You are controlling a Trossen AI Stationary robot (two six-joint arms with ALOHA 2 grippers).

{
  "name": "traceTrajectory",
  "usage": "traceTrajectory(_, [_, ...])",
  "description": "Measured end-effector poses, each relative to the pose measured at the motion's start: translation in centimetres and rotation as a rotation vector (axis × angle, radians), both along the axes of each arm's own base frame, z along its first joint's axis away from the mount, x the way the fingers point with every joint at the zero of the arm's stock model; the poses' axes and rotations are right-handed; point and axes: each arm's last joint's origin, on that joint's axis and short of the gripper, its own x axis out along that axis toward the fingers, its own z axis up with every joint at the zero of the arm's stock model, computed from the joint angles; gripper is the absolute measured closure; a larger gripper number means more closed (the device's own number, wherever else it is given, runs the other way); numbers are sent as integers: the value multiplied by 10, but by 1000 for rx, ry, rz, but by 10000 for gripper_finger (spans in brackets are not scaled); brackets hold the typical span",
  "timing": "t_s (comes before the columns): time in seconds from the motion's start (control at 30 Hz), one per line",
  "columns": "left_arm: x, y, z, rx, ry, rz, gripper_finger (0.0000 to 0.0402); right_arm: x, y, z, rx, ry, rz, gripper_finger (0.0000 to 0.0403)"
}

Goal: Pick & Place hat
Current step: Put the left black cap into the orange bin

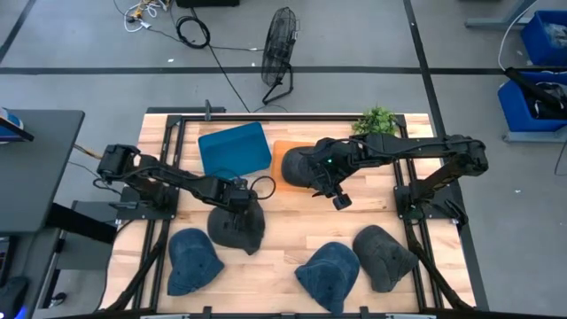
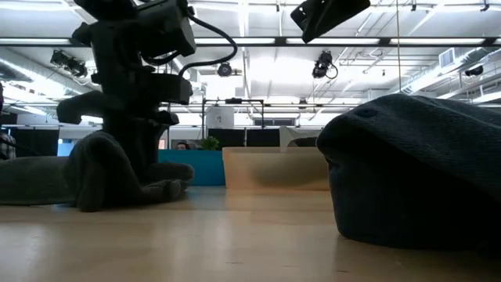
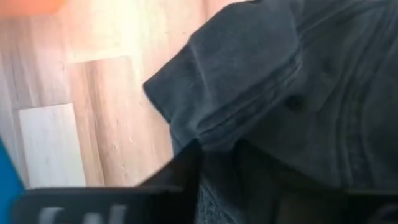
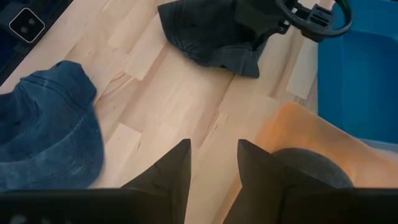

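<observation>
Grey floor with dark tape lines surrounds the wooden counter, with a fan standing beyond its far edge and a small green plant at the far right corner.

Two containers sit side by side at the back of the counter. The blue tray holds nothing that I can see. The orange tray next to it holds a dark cap, lying across most of it.

Toward the near edge, three more caps lie in a row: a blue cap at the left, a second blue cap in the middle and a dark grey cap at the right. Bare wood shows between the trays and this row, and in the middle strip between the two arms.

The left tool is pressed down into the grey hat, just in front of the blue tray; the hat bunches up around it in the low view, and the fingers are closing on the cloth. The right tool hangs above the counter beside the orange tray's near right corner, its fingers parted and grasping nothing, well apart from the grey hat.
</observation>
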Motion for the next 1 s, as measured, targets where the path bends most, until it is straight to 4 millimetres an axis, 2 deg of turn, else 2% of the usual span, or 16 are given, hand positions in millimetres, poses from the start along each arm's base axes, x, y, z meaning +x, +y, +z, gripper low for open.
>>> traceTrajectory(0.1, [0, 3, 5, -24, -20, 63, 384, 0, 0, 0, 13, 5, -18, 268])
traceTrajectory(0.2, [0, 7, 20, -36, -40, 98, 392, 0, 0, 0, 28, 11, -39, 268])
traceTrajectory(0.3, [7, 8, 50, -52, -145, 106, 396, 0, 0, 0, 45, 20, -64, 268])
traceTrajectory(0.47, [19, 12, 115, -44, -318, 85, 396, -4, 0, -3, 103, 88, -151, 268])
traceTrajectory(0.57, [25, 24, 147, 21, -375, 100, 396, -9, 0, -5, 116, 155, -177, 268])
traceTrajectory(0.67, [32, 41, 168, 69, -440, 105, 396, -13, 2, -7, 151, 217, -238, 268])
traceTrajectory(0.83, [48, 75, 188, 83, -587, 165, 396, -17, 11, -9, 181, 280, -269, 268])
traceTrajectory(0.9, [56, 90, 186, 64, -635, 178, 396, -19, 16, -10, 178, 298, -253, 268])
traceTrajectory(1.0, [69, 109, 172, 23, -640, 193, 396, -20, 23, -9, 173, 306, -228, 268])
